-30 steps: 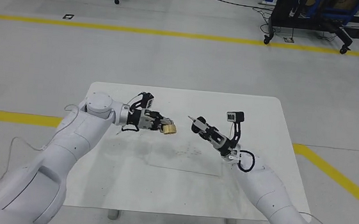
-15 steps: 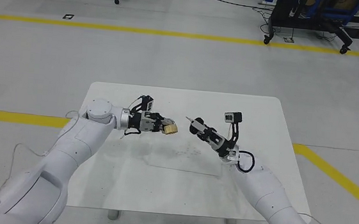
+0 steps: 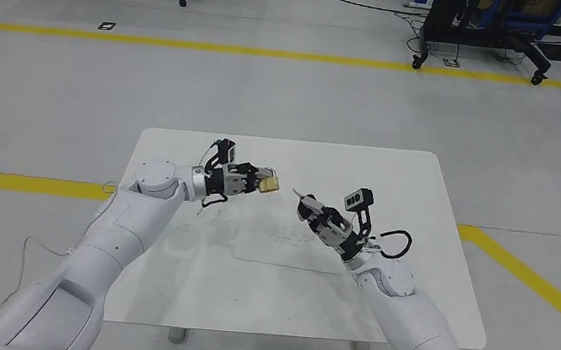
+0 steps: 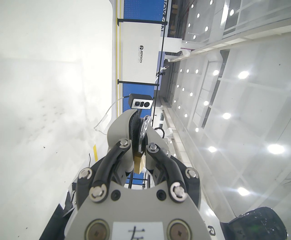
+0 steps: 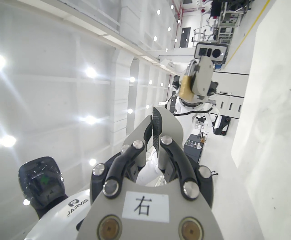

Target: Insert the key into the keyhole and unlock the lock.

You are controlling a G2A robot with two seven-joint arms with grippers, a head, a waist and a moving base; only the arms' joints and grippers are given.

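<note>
Status: both parts are in hand, neither on the bench [image 3: 401, 176]. Left tool [image 3: 258, 181] is clamped tight on the lock [image 3: 270, 184] and holds it in the air over the bench's far middle, brass body poking out toward the other arm. Right tool [image 3: 305, 206] is pinched fully onto the key [image 3: 297, 194], blade sticking out past the fingertips and aimed roughly at the lock. Key tip and lock are near but apart, with a clear gap in the top view, so no insertion yet. Right wrist view has the lock's brass body ahead of the key; it looks slightly off the key's axis. Can't make out the keyhole itself. My read: pickup and presentation are done. Left to do: final alignment, close the gap, seat the key, then turn it. Can't tell the shackle's state from here.
</note>
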